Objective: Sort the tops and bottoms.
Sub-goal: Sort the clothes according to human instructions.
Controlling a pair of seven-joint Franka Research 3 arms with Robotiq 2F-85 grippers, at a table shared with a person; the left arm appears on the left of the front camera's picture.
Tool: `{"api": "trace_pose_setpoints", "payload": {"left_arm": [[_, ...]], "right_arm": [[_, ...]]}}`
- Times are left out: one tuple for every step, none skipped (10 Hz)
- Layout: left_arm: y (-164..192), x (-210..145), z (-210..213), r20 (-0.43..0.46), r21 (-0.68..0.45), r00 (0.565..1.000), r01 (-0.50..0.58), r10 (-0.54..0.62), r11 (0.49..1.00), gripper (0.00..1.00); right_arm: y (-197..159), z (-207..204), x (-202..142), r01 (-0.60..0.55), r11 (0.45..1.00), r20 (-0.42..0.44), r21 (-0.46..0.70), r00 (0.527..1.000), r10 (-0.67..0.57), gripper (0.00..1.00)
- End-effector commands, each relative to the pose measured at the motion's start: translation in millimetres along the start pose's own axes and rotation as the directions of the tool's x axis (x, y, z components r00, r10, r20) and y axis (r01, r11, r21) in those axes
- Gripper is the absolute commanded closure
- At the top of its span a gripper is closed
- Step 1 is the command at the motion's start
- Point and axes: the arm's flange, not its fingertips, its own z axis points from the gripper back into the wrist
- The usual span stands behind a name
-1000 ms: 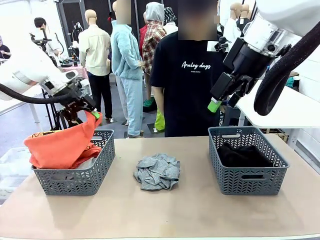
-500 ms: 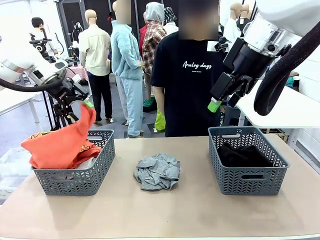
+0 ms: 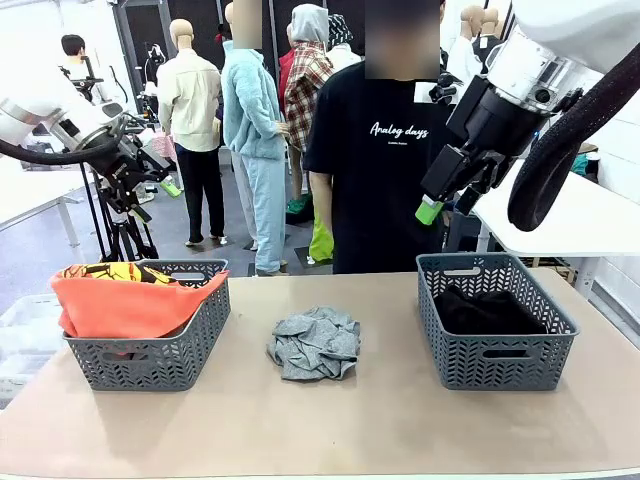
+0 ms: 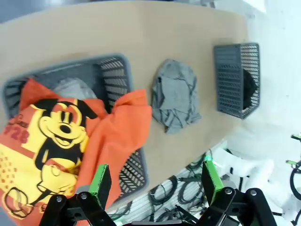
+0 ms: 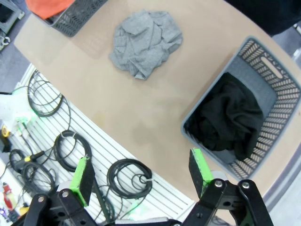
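The orange T-shirt [image 3: 130,300] with a yellow print lies spread over the left basket [image 3: 190,350]. In the left wrist view the orange T-shirt [image 4: 70,141] covers most of a light grey top [image 4: 70,89] in that basket. A mottled grey top [image 3: 315,343] sits crumpled on the table between the baskets. The black bottoms [image 3: 490,310] lie in the right basket [image 3: 500,365]. My left gripper [image 3: 155,190] hangs open and empty above and behind the left basket. High over the right basket, my right gripper [image 3: 447,207] is open and empty too.
A person in a black printed T-shirt [image 3: 385,170] stands at the far edge of the table, arms down. Bare tabletop [image 3: 330,430] lies in front of the baskets and the grey top. Cables [image 5: 127,176] hang below the table's near edge.
My left gripper has let go of the orange T-shirt, which dropped flat over the left basket. The gripper rose up and to the left. The right arm has not moved.
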Motion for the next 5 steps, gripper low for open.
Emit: {"api": "trace_pose_setpoints", "payload": {"left_arm": [[-2, 6, -7, 0.043, 0.114, 0.999, 0.006, -0.011, 0.993, 0.0], [0, 6, -11, 0.04, 0.144, 0.999, -0.022, 0.017, 0.989, 0.0], [0, 3, 1, 0.019, 0.052, 1.0, 0.013, -0.014, 0.999, 0.0], [0, 3, 1, 0.019, 0.052, 1.0, 0.013, -0.014, 0.999, 0.0], [0, 3, 1, 0.019, 0.052, 1.0, 0.013, -0.014, 0.999, 0.0]], "right_arm": [[-1, -2, -4, -0.002, 1.0, -0.007, -0.012, 1.0, 0.002, 0.0], [-1, -2, -4, -0.002, 1.0, -0.007, -0.012, 1.0, 0.002, 0.0], [-1, -2, -4, -0.002, 1.0, -0.007, -0.012, 1.0, 0.002, 0.0], [-1, -2, -4, -0.002, 1.0, -0.007, -0.012, 1.0, 0.002, 0.0], [-1, -2, -4, -0.002, 1.0, -0.007, -0.012, 1.0, 0.002, 0.0]]}}
